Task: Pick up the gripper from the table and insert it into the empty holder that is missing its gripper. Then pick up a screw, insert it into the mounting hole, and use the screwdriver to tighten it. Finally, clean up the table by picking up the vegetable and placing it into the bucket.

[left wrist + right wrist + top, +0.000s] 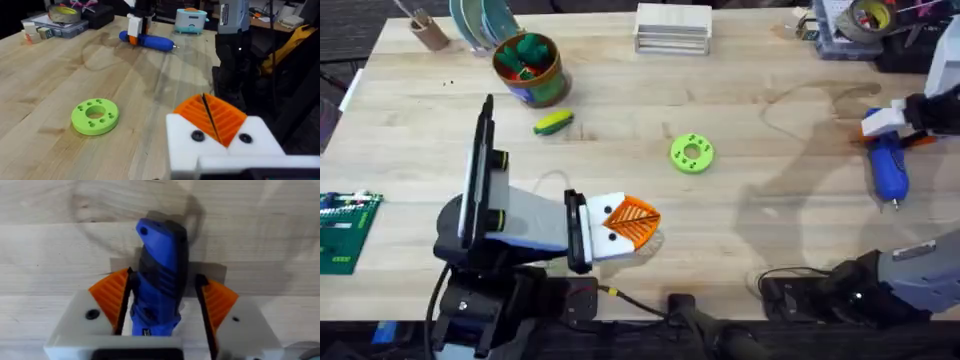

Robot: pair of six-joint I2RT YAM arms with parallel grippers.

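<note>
The bucket [530, 68] stands near the desk's [750, 120] far left corner. It contains green and red toy pieces; their exact number cannot be determined. One small brown cup [428, 32] stands at the far left corner with a stick-like item inside, too small to identify.

One vegetable [553, 123], yellow with a green end, lies on the desk just beside the bucket, on its near side. One green disc [692, 153] lies flat near the desk's centre, well apart from both arms. One white slatted block [673, 27] sits at the far edge. One tape roll [869, 17] rests on a tray at the far right corner, partly cut off.

One screwdriver [887, 168] lies near the right edge. The right gripper's two orange ribbed pads [111, 292] stand open on either side of its blue handle; the metal tip [895, 205] points toward the near edge. In the right wrist view the handle's lower part is hidden behind the white finger mounts.

The left gripper [632, 225] rests near the near edge, left of centre. Its two orange pads are pressed together, with nothing between them. Both white mounts [220, 145] carry a pad.

One green circuit board [342, 232] lies at the left edge, partly cut off.
</note>
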